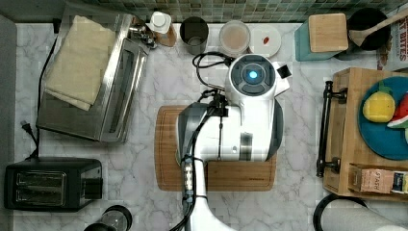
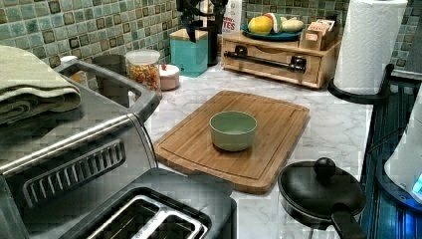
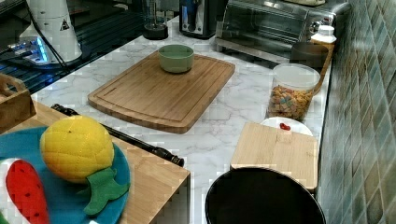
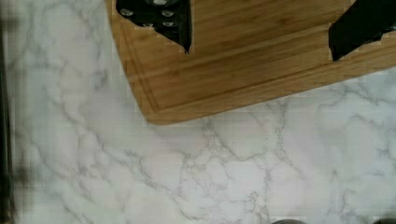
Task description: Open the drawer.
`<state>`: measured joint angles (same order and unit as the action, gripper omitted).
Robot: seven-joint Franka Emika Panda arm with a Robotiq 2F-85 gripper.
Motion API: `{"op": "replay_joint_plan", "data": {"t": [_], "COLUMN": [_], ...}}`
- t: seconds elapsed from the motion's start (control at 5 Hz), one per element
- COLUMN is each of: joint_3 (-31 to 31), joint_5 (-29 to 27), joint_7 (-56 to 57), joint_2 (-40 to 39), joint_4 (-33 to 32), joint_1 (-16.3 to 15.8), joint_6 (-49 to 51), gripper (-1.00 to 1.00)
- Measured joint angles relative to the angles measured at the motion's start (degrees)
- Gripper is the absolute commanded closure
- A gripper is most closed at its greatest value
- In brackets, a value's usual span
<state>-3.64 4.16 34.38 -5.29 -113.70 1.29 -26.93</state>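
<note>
The drawer (image 2: 268, 71) is the front panel of a light-wood box at the back of the counter in the left view, and it sits flush with the box. Its long black bar handle (image 2: 266, 59) runs across the panel, and the handle (image 1: 327, 127) lies at the top view's right. My gripper (image 4: 261, 53) is open, with both black fingers (image 4: 173, 23) spread wide and nothing between them. It hangs high over a corner of the bamboo cutting board (image 4: 243, 60), well short of the handle. In the left view the gripper (image 2: 201, 17) hangs in front of the tiled wall.
A green bowl (image 2: 233, 130) stands on the cutting board (image 2: 234, 139). A blue plate (image 1: 385, 130) with plush fruit rests on top of the drawer box. A paper towel roll (image 2: 368, 45), a French press with a black lid (image 2: 321, 191), a teal canister (image 2: 189, 52) and a toaster oven (image 1: 91, 82) ring the marble counter.
</note>
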Motion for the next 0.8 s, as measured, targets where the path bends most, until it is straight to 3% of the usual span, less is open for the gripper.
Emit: {"op": "replay_joint_plan", "data": {"t": [0.2,0.8], "joint_3": [-1.7,-5.1], "joint_5": [0.2,4.8], "joint_7": [8.7,8.9], "joint_2": [-0.5,-1.9], "joint_4": [-1.6,-4.5], "joint_1": [1.4,10.2], "joint_6": [-1.6,-10.8], "gripper": [-1.00,-1.00]}}
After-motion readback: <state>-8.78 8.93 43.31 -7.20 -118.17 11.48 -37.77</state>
